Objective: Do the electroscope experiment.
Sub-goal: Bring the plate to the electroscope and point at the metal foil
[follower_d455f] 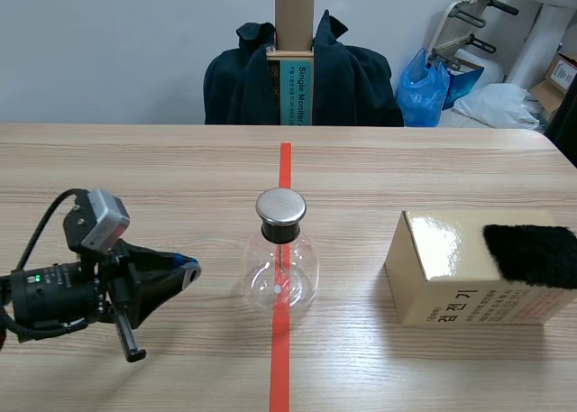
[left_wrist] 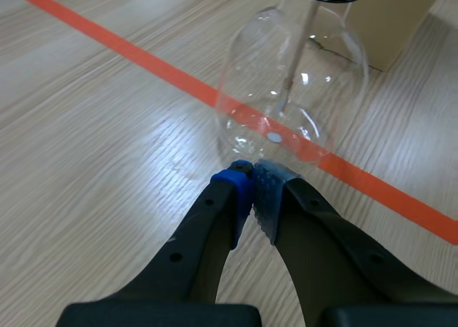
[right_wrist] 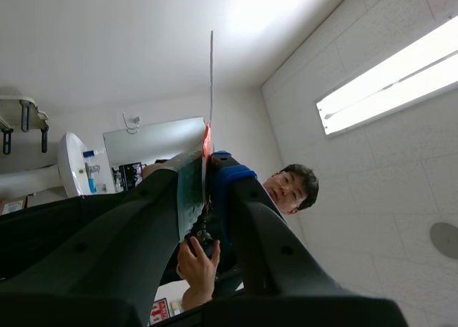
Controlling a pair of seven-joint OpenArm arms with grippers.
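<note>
Scene view: the glass electroscope stands on the worktop, left claw clenched empty at its 9 o'clock; the right claw, clamping a thin strip, would best rub it firmly on the black fur at 3 o'clock, then near the cap.

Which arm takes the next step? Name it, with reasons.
Right, likely: right end effector grips the thin pale strip; left end effector is shut, empty, beside the round glass flask.

Capped glass electroscope upright mid-table, thin strip in right gripper
</note>
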